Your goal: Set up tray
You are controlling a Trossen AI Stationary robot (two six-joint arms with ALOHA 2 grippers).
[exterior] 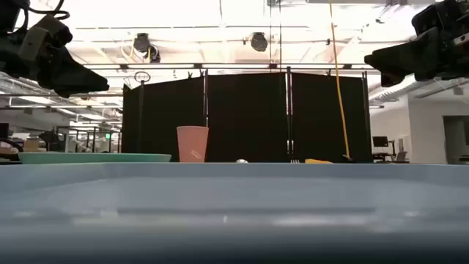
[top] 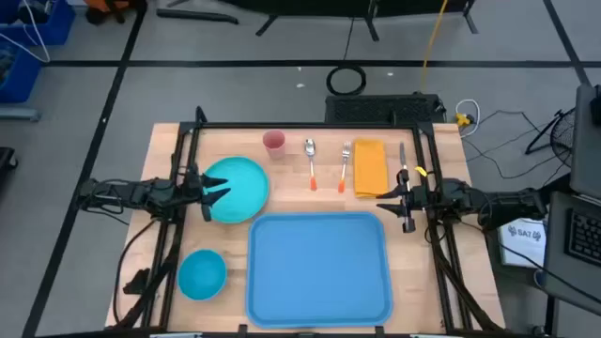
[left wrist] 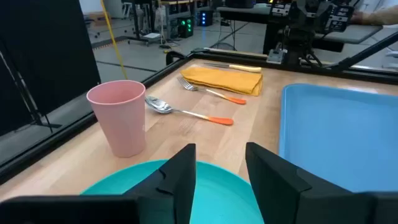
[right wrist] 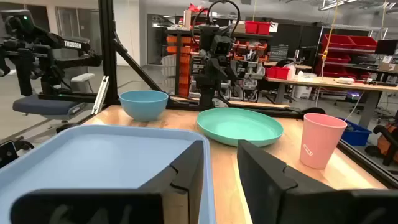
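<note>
A pale wooden worktop [top: 282, 183] fills the middle of the high view, set on a grey floor with dark frame rails round it. The tray [top: 319, 268] lies flat in the lower centre of that view, its long axis running left to right across the picture and its near edge at the bottom border of the worktop; nothing rests on it. Just to its upper left sits a round teal plate [top: 237, 189], and in the lower left a small blue bowl [top: 201, 273]. Along the upper part of the worktop stand a pink cup [top: 274, 144], a spoon [top: 311, 161] and a fork [top: 344, 167] with orange handles, and a folded yellow napkin [top: 371, 166]; a thin utensil to the napkin's right may be a knife, though it is hard to make out. The left gripper [top: 218, 191] hovers over the plate's left edge with its jaws released and empty. The right gripper [top: 387, 206] hangs off the tray's upper right corner, near the napkin, its jaws likewise parted and holding nothing.
</note>
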